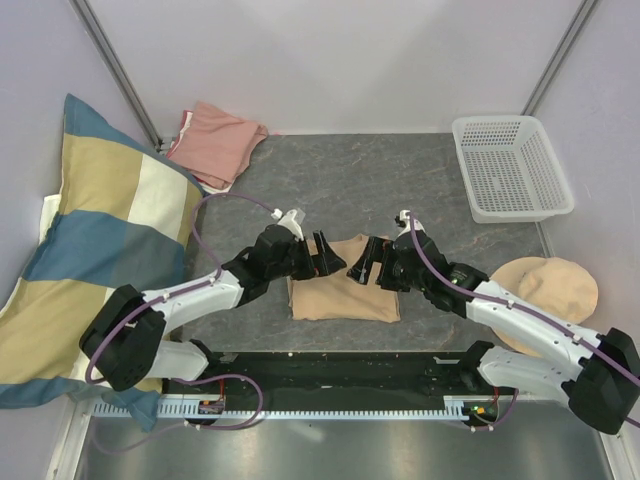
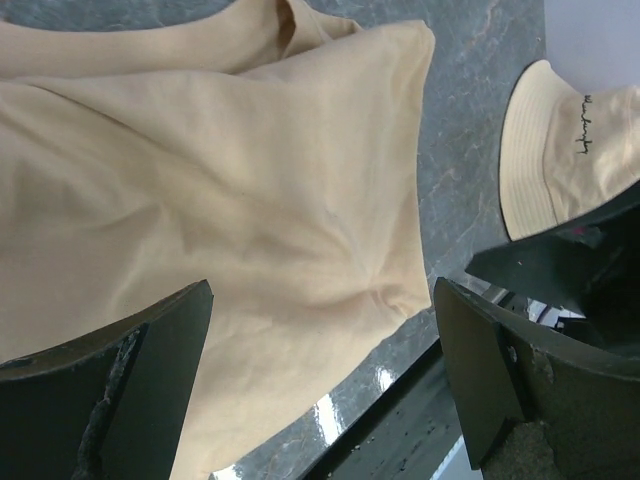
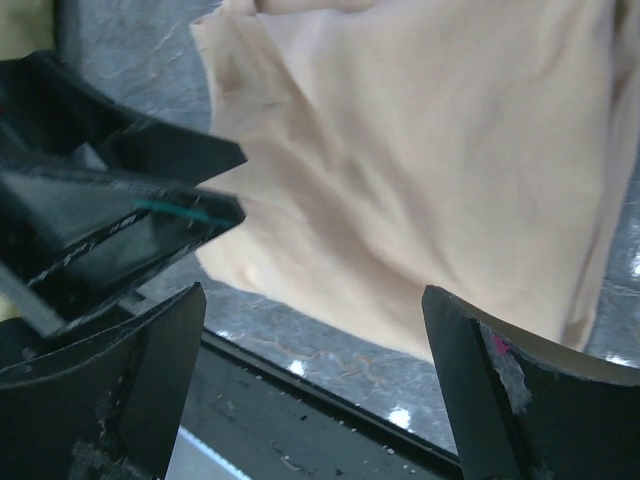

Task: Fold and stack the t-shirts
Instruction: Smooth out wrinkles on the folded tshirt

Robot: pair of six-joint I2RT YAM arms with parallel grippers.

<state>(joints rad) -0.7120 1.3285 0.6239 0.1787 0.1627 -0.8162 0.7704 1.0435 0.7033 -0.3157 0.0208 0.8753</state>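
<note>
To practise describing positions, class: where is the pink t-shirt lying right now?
In the top view, the pink t-shirt lies at the far left corner of the table, beside the striped pillow and opposite the white basket.

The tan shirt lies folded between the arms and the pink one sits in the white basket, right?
No: the top view shows the pink shirt at the far left corner beside the striped pillow, not in the white basket. The tan shirt is as you say.

— Where are the arms?
— Both reach inward over the tan tee [image 1: 340,297], nearly meeting above its far edge.
— And the jaws?
— The left gripper [image 1: 328,256] and right gripper [image 1: 362,266] gape wide, holding nothing.
</note>
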